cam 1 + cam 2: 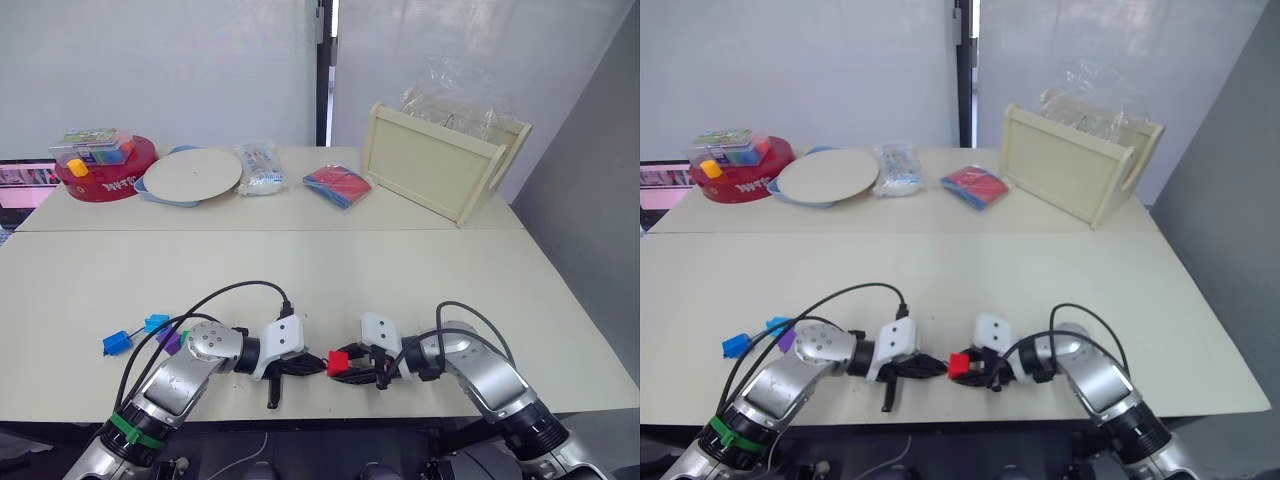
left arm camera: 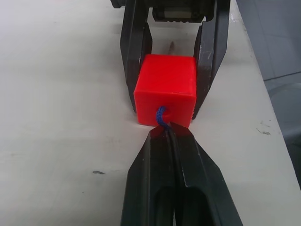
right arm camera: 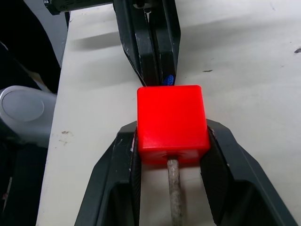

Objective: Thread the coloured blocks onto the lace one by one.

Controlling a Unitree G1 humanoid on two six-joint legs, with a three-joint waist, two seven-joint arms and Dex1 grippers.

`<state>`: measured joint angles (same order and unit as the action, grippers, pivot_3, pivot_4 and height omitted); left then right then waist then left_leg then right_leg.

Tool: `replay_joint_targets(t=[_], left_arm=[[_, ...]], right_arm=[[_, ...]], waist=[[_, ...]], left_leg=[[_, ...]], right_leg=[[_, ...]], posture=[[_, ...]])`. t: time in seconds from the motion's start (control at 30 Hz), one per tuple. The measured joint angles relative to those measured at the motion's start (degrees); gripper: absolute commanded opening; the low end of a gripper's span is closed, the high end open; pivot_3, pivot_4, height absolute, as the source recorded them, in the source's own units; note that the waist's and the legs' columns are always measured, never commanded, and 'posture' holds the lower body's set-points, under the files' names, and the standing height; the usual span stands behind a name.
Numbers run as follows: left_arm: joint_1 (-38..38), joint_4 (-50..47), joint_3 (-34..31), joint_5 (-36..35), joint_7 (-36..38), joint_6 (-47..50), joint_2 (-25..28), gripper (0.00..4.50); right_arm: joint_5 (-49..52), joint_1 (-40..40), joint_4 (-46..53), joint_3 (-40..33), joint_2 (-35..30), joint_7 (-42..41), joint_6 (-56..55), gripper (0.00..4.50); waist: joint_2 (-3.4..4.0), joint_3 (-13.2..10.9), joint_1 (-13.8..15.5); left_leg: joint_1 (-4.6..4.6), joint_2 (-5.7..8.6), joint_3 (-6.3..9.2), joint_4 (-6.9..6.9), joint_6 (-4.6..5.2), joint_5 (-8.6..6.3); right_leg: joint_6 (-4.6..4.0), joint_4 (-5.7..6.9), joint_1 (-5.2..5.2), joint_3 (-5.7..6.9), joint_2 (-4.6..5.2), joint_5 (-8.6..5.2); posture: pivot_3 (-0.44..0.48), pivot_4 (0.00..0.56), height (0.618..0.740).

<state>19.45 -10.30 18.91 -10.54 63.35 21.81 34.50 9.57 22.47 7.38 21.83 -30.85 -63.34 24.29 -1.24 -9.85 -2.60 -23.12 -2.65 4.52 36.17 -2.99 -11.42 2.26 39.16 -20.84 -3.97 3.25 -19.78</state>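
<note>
Here the red block (image 3: 172, 120), a glossy cube, is clamped by the right gripper (image 3: 172, 155); the left gripper (image 2: 171, 136) pinches the blue lace (image 2: 161, 116) entering its hole. Cream table (image 1: 330, 270); white wall at 12 o'clock.

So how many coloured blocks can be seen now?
4. A red block is held in the right claw, the lace entering it. Two blue blocks and a purple block lie beside the left arm. Another may be hidden.
</note>
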Motion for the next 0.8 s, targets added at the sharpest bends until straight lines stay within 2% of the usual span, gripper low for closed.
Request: replay_joint_targets(t=[0.1, 0.3, 0.33, 0.37, 0.57, 0.6, 0.8], left_arm=[[-0.1, -1.9, -1.3, -2.3, 0.4, 3.1, 0.9, 1.48], [-0.7, -6.4, -2.8, -4.3, 1.8, 5.9, 6.1, 3.40], [-0.8, -6.6, -3.0, -4.3, 1.9, 6.0, 6.8, 3.81], [-0.8, -6.8, -3.2, -4.4, 1.9, 6.2, 7.2, 3.83], [1.6, -6.4, -3.3, -5.2, 1.4, 6.9, 5.8, 3.83], [2.5, -6.1, -2.7, -5.0, 1.3, 6.7, 4.8, 3.83], [4.8, -1.2, 2.4, -3.0, 0.4, 5.5, -1.7, 3.83]], right_arm=[[0.0, 0.0, 0.0, 0.1, 0.2, 0.5, 0.1, 1.17], [0.0, -0.1, 0.2, 0.2, 0.3, 1.5, 0.1, 1.17], [0.0, -0.1, 0.2, 0.2, 0.3, 1.6, 0.1, 1.67], [-0.1, -0.1, 0.2, 0.1, 0.3, 1.9, 0.2, 2.25], [0.7, -1.7, 3.1, -0.8, -1.1, 2.7, 1.6, 4.30], [0.8, -2.2, 4.0, -1.3, -2.0, 2.7, 2.0, 4.46], [0.8, -4.9, 5.8, -5.8, -8.1, 3.3, 1.9, 4.46]], waist=[[0.00, 0.0, -0.1], [0.00, 0.0, 0.0], [0.00, 0.0, 0.0], [0.00, 0.0, 0.0], [0.00, 0.0, 0.7], [0.00, 0.0, 1.0], [-0.01, 0.0, 1.7]], left_leg=[[0.00, -0.02, 0.00, 0.00, 0.00, 0.00], [0.01, -0.03, 0.00, -0.01, 0.00, 0.00], [0.01, -0.02, 0.00, -0.01, 0.00, 0.00], [0.00, -0.02, 0.00, -0.01, 0.00, 0.00], [-0.08, 0.04, 0.00, 0.05, 0.00, 0.00], [-0.13, 0.07, 0.00, 0.09, 0.00, 0.00], [-0.18, 0.11, 0.00, 0.11, 0.07, -0.04]], right_leg=[[0.00, 0.01, 0.00, 0.00, -0.02, 0.00], [0.00, 0.00, 0.00, 0.00, -0.02, 0.00], [0.00, 0.00, 0.00, -0.01, -0.02, 0.00], [0.00, 0.00, 0.00, 0.00, -0.02, 0.00], [0.01, -0.03, 0.00, 0.01, 0.05, 0.00], [0.02, -0.06, 0.00, 0.02, 0.07, 0.00], [0.05, -0.14, -0.01, 0.01, 0.10, 0.01]], posture=[[0.000, 0.150, 0.740], [0.000, 0.150, 0.740], [0.000, 0.150, 0.740], [0.000, 0.150, 0.740], [0.000, 0.150, 0.740], [0.000, 0.150, 0.740], [0.000, 0.150, 0.740]])
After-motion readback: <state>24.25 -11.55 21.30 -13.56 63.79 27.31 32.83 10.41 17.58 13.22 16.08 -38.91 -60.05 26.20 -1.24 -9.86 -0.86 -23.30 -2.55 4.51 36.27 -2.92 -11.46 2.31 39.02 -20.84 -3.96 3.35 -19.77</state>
